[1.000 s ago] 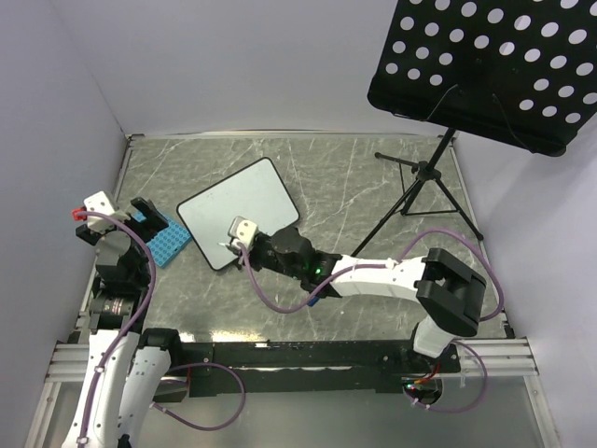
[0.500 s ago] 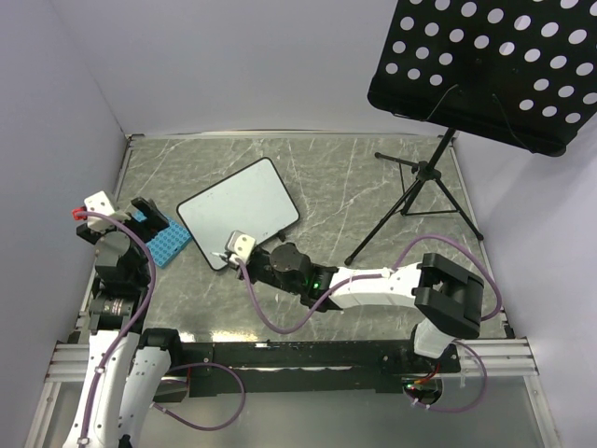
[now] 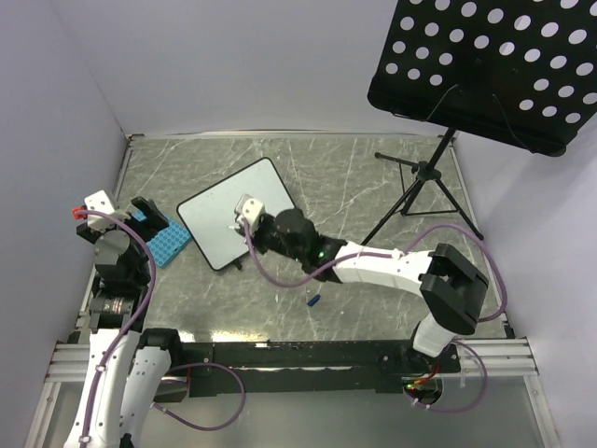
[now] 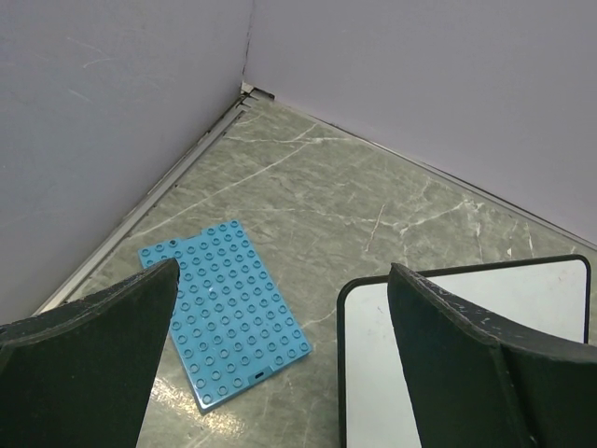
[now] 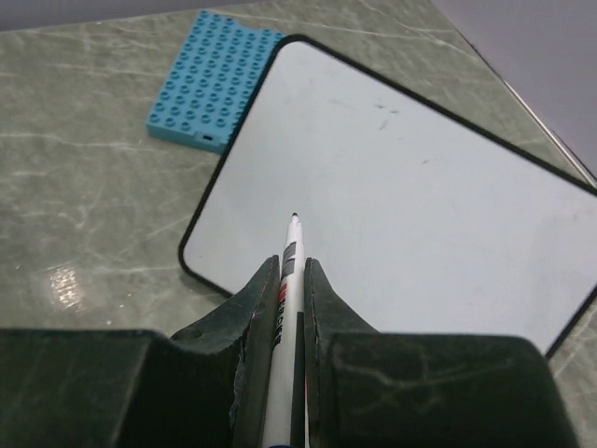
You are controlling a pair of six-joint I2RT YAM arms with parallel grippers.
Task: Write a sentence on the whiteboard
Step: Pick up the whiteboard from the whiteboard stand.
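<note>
The right fingers [image 5: 261, 308] clamp the marker [image 5: 292, 245], tip aimed at the blank whiteboard [image 5: 420, 205] at centre frame; pressing hard could skid the unheld board. The left fingers [image 4: 84, 345] stand apart.

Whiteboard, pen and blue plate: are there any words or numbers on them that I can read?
Whiteboard: no words, only a few tiny dark specks.
Pen: a red and grey label, too small and blurred to read.
Blue studded plate: no writing that can be read.
So there is nothing to read in any of the views.
</note>
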